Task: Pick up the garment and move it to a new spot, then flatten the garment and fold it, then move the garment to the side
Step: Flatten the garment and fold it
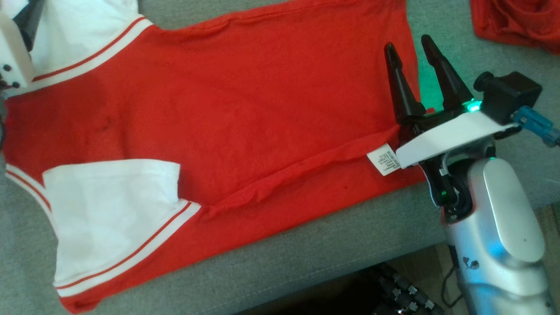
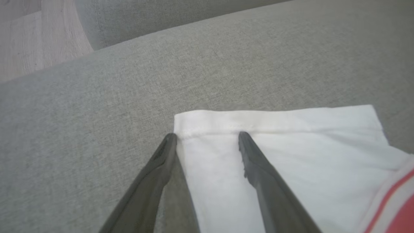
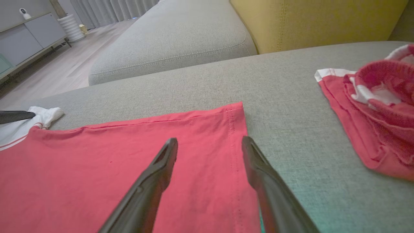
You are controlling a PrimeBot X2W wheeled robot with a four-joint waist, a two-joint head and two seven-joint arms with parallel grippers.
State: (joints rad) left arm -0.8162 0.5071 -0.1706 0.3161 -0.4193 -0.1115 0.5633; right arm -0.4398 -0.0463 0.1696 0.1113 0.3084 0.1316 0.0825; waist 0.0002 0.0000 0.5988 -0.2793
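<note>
The red garment (image 1: 245, 100) with white sleeves lies spread flat on the grey sofa seat (image 1: 332, 245). Its near long edge is folded over, showing a white label (image 1: 384, 159), and one white sleeve (image 1: 109, 205) is folded onto the body. My right gripper (image 1: 409, 46) hovers open over the garment's right hem (image 3: 209, 140), one finger over red cloth, the other past the hem. At the far left, my left gripper (image 2: 207, 136) is open over the other white sleeve's corner (image 2: 275, 145), one finger on the cloth, one at its edge.
A second red-and-white garment (image 3: 381, 113) lies crumpled on the seat to the right, apart from the first. A yellow cushion (image 3: 307, 19) stands behind it. The sofa's front edge (image 1: 306, 280) runs below the garment, with dark robot parts (image 1: 393, 288) beneath.
</note>
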